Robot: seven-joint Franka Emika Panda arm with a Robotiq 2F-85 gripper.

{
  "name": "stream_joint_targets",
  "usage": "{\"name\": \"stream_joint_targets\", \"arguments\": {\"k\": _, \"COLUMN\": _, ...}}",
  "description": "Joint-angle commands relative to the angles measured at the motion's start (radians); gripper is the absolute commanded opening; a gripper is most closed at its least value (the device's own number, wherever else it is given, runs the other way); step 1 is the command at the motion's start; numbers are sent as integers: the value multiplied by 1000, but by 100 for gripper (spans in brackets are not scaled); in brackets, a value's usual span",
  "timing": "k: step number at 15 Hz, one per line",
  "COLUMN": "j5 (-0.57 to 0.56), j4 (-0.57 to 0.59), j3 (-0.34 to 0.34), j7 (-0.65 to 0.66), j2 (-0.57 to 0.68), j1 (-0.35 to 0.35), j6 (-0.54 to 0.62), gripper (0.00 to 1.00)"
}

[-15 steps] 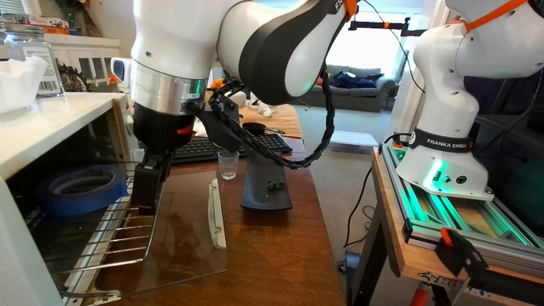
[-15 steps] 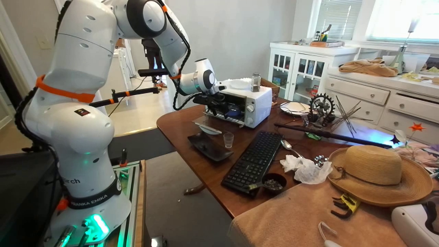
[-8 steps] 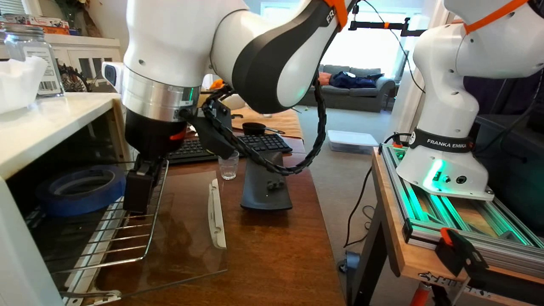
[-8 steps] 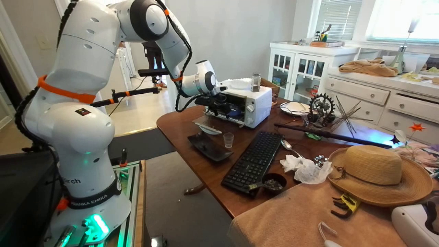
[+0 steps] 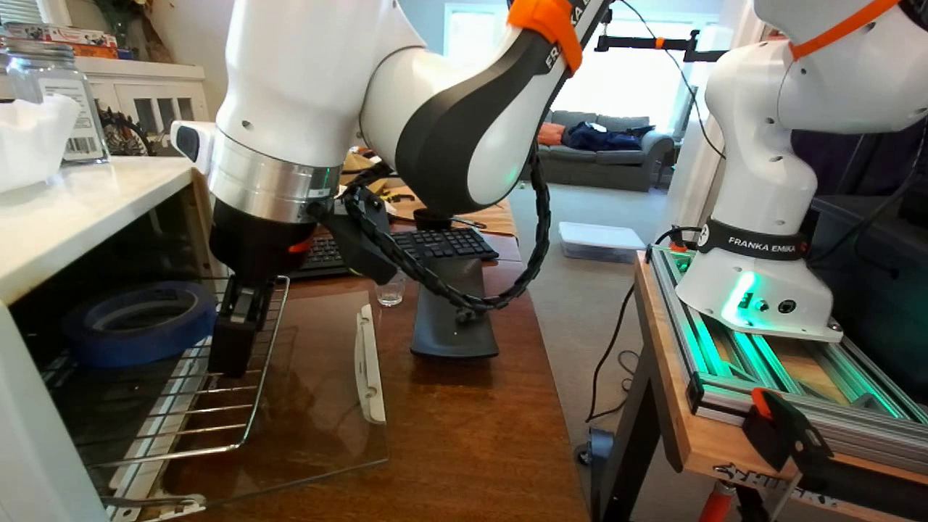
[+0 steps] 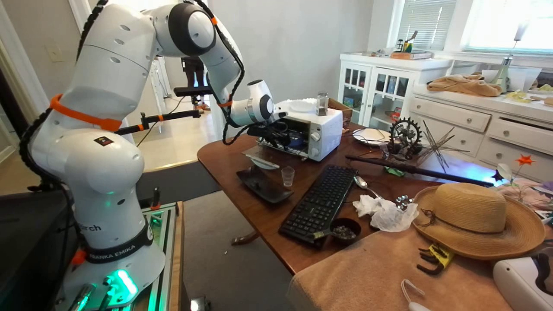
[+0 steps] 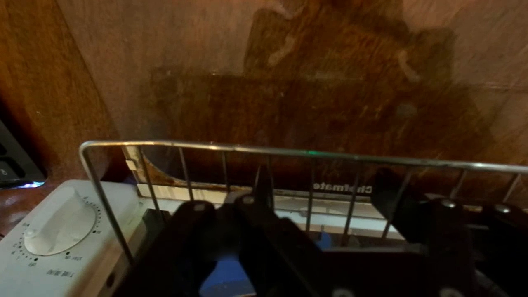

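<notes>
The fingers [image 5: 232,348] point down over the wire rack [image 7: 313,153], a fair way apart, with wires of the rack showing in the gap between them in the wrist view; whether they touch the wires or have hold of them cannot be told. The rack juts out of the white oven [image 6: 330,134], its front rail above the lowered glass door [image 5: 312,406]. The tape [image 5: 145,346], a blue roll, lies flat inside the oven, near the fingers, and patches of its blue show low in the wrist view. A pale handle [image 5: 370,366] runs along the door's outer edge. To one side of the rack, the oven's front carries a white knob [image 7: 61,222]. On top of the oven stand a jar [image 6: 322,103] and a fluted white dish [image 5: 32,138]. On the bench [image 5: 471,449], both exterior views show a black tray [image 6: 274,193] near the door, a clear glass [image 6: 287,176] just beside it, and a black keyboard [image 6: 319,203]. In an exterior view, a straw hat [image 6: 471,211] rests partly on a tan cloth [image 6: 371,268], well apart from the oven.
</notes>
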Motion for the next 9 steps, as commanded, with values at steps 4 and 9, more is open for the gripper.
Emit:
{"name": "stream_joint_targets", "arguments": {"k": 4, "j5": 30, "j4": -74, "j3": -12, "j7": 23, "j2": -41, "j1": 31, "j6": 51, "gripper": 39}}
{"name": "stream_joint_targets", "arguments": {"k": 9, "j5": 26, "j4": -177, "j3": -17, "j7": 60, "j2": -110, "j1": 61, "j6": 75, "gripper": 39}}
